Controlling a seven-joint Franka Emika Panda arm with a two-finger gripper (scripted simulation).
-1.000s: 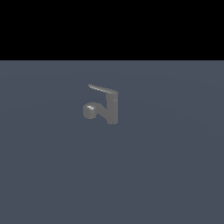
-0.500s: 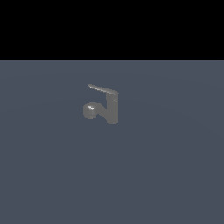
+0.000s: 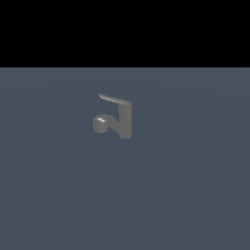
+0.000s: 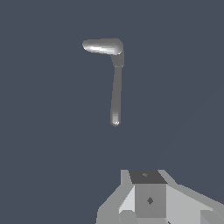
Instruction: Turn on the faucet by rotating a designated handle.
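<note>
The faucet (image 3: 125, 122) is a small dull-grey tap standing alone on the dark floor. Its handle (image 3: 114, 100) is a thin lever blade projecting from the top of the upright body toward the exterior view's left. The rounded spout head (image 3: 100, 123) sits lower on the same side. In the wrist view I see the faucet from above: the fat bright handle (image 4: 101, 46) and the long thin spout (image 4: 115, 94), whose tip points toward my gripper (image 4: 148, 194). The gripper is well short of the handle and touches nothing. Only grey hand parts show, so the jaws' state is unclear. The gripper is absent from the exterior view.
A flat dark blue-grey floor (image 3: 185, 195) runs all around the faucet. A black band fills the top of the exterior view.
</note>
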